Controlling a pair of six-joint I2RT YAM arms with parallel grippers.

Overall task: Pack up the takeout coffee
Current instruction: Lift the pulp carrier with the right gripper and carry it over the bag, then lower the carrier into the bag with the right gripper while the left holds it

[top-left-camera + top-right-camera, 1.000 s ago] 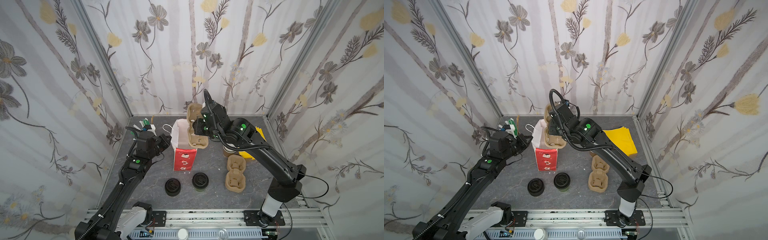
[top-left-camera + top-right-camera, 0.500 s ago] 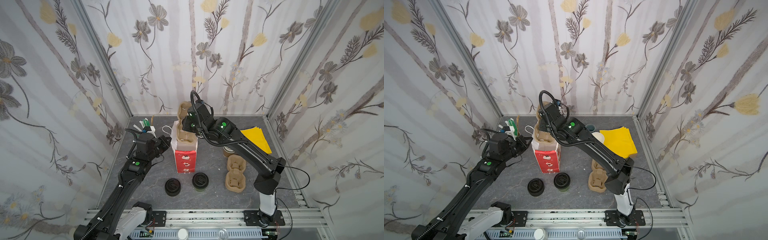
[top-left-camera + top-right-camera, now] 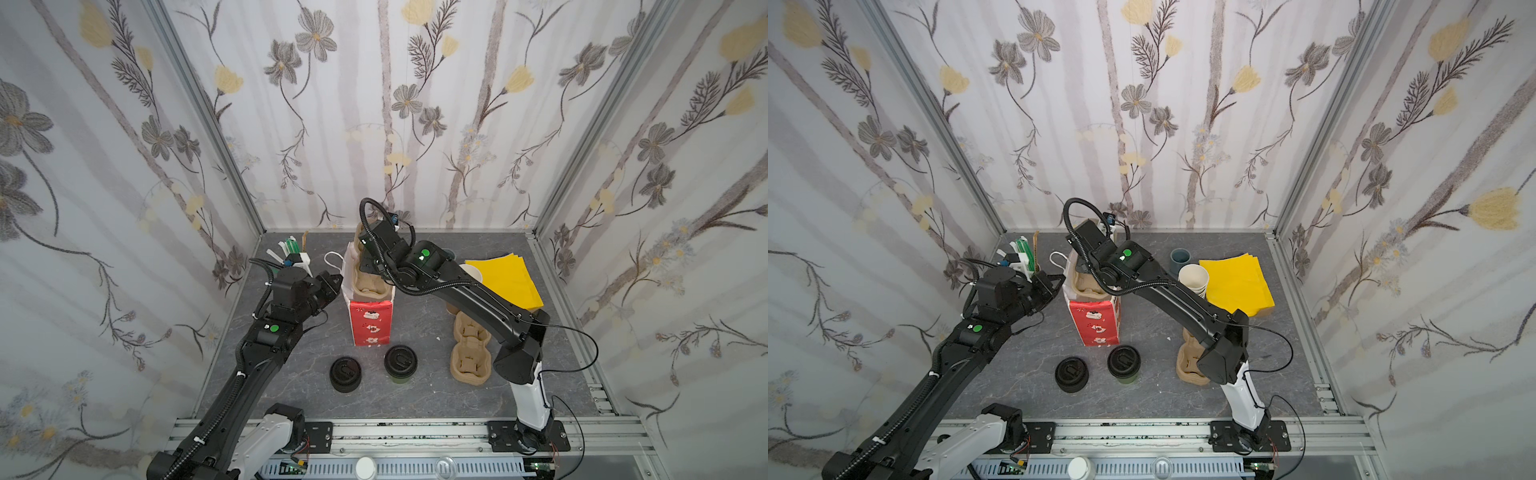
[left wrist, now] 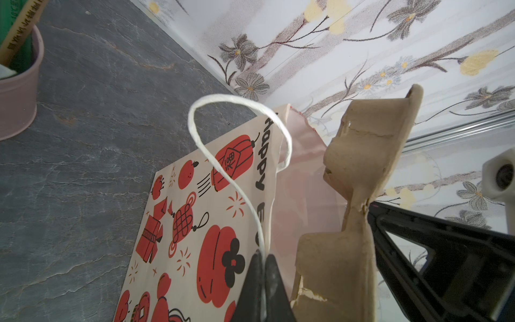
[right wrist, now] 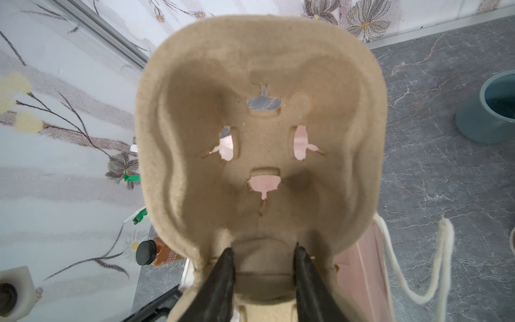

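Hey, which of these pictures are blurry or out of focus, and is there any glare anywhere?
Right wrist view: the cup carrier fills the frame, its edges soft and fuzzy, the tabletop behind sharper. Left wrist view: the bag print and its handle are crisp. Both top views: even light, soft shadows, no glare.

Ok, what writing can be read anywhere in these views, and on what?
"Happy": paper bag, along its top edge; the neighbouring letters by the cord handle are unclear.
Character in the bag's lantern drawing: too small to read.
Print on the wooden stick: blurred.
Label on the bottle: blurred.
Marking on the takeout coffee lid: too small to read.
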